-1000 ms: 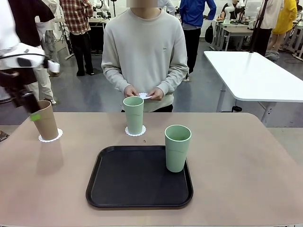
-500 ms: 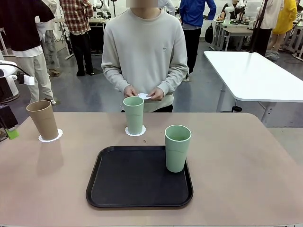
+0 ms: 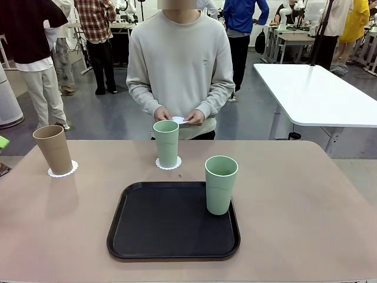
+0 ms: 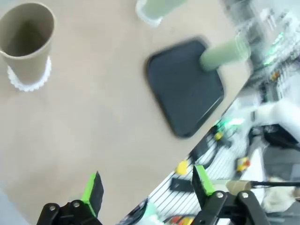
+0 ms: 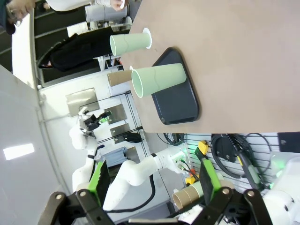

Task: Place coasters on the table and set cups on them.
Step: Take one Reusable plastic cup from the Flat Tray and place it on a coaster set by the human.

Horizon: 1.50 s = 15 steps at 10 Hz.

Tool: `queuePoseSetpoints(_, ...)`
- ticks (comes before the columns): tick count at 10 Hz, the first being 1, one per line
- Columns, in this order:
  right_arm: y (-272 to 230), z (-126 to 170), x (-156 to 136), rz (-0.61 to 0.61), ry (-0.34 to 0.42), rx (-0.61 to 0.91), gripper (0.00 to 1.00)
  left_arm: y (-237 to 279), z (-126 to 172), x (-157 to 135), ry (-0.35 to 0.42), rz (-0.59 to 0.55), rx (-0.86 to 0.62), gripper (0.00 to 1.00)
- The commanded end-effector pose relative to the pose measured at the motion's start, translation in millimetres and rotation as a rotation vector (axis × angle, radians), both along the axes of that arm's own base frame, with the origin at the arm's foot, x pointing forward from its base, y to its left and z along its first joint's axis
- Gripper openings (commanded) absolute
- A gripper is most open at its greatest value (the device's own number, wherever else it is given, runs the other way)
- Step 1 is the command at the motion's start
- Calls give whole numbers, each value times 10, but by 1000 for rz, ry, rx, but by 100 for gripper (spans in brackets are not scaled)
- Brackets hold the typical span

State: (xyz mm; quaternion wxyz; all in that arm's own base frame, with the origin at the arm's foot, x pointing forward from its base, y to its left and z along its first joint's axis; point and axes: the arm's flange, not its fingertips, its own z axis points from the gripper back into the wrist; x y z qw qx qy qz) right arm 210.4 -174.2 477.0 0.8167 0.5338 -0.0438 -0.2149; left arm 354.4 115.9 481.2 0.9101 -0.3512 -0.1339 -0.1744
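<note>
Coasters (image 3: 70, 171) hold two cups (image 3: 166, 144) on the table (image 3: 306, 194), while left claw (image 4: 146, 180) and right claw (image 5: 153, 171) both gape wide, empty.

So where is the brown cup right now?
In the front view the brown cup stands on a lacy white coaster at the table's far left, well to the left of the green cup in front of the person.
</note>
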Motion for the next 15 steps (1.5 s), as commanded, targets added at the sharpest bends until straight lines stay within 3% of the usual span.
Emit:
queuePoseSetpoints(1, 5, -4, -2, 6, -12, 9, 100, 333, -107, 72, 43, 25, -171, 100)
queuePoseSetpoints(2, 5, -4, -2, 6, -12, 9, 100, 574, -174, 47, 85, 63, -203, 100)
queuePoseSetpoints(8, 5, -4, -2, 6, -12, 9, 100, 1215, -375, -25, 60, 96, -448, 100)
queuePoseSetpoints(12, 5, -4, -2, 6, -12, 9, 100, 1087, -474, 37, 48, 11, -369, 100)
queuePoseSetpoints(13, 5, -4, -2, 6, -12, 9, 100, 1173, -502, -14, 80, 84, -442, 100)
queuePoseSetpoints(15, 5, -4, -2, 6, -12, 9, 100, 1173, -502, -14, 80, 84, -442, 100)
